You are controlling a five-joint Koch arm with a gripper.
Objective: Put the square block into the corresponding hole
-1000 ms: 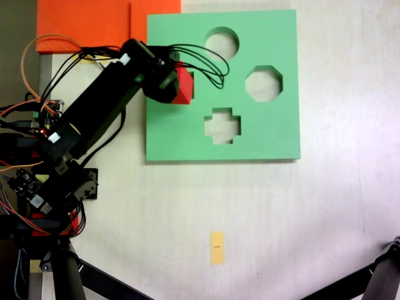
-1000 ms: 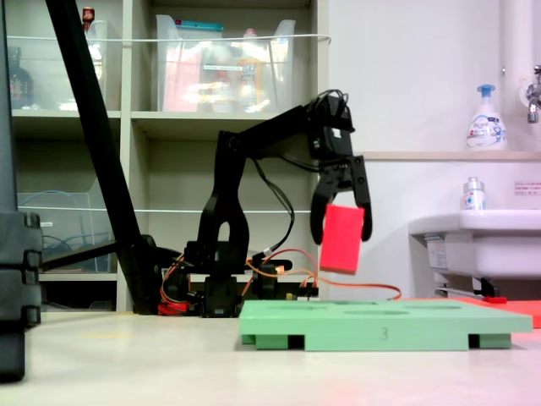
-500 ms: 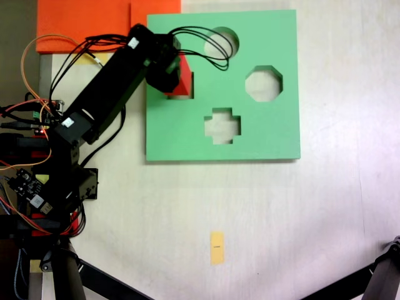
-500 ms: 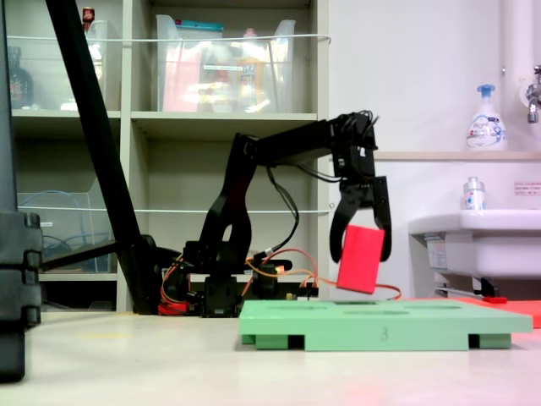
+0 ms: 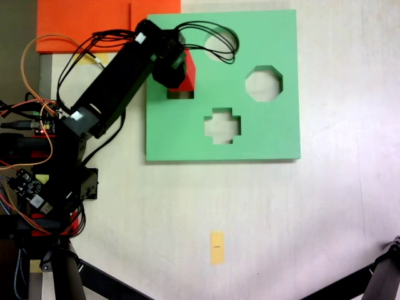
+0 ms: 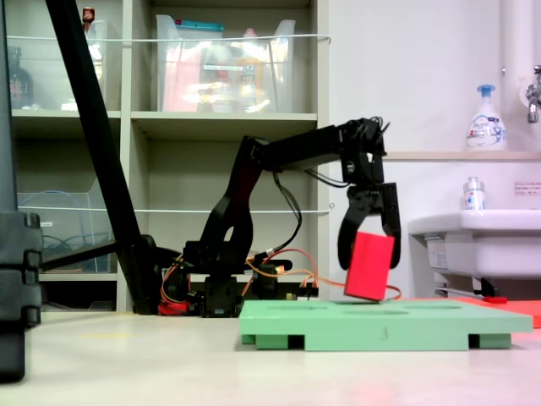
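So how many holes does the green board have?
4. A round hole sits at the top, an eight-sided hole at the right, a cross-shaped hole in the lower middle, and a square hole at the left, mostly hidden under the red block.

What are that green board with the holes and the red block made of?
The green board looks like matte foam: thick, flat colour, no shine, cleanly cut holes. The red block has smooth plain faces, perhaps foam or plastic; the pictures leave it open. The gripper holds it.
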